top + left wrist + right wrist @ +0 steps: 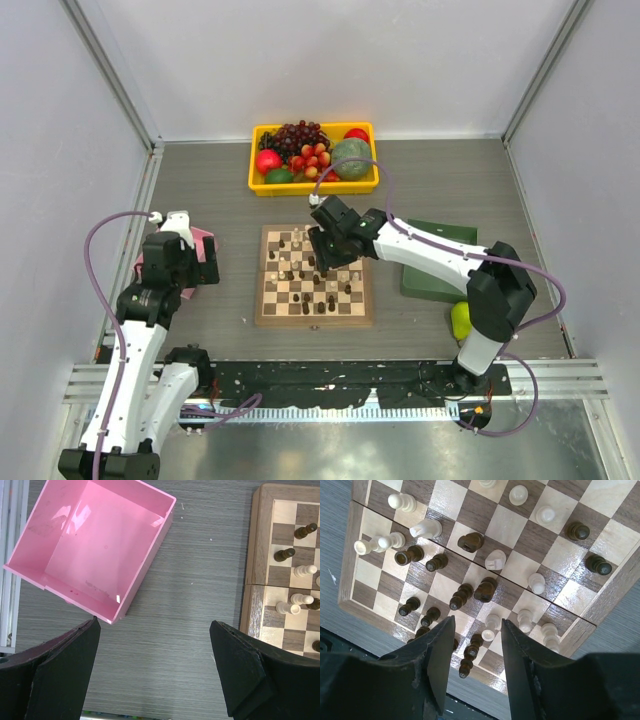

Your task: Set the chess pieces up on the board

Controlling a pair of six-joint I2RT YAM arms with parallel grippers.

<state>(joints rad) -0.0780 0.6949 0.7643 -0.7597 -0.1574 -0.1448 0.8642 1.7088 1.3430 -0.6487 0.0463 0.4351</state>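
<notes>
My right claw point(476, 625) hangs above the board point(346, 582), roughly over its middle. Its two fingers point(440, 650) stand a narrow gap apart, with nothing clamped between them. Through that gap I can see chess pieces point(470, 541) on the squares below. Every piece I can see is on the board, cream and dark mixed together and scattered over many squares rather than lined up in ranks.

My left claw point(155, 625) is spread wide and holds nothing. It hovers over the table point(190, 580) to the left of the board, between the board's left edge and a pink tray point(100, 545). A yellow basket point(262, 185) of fruit sits beyond the board's far edge.
</notes>
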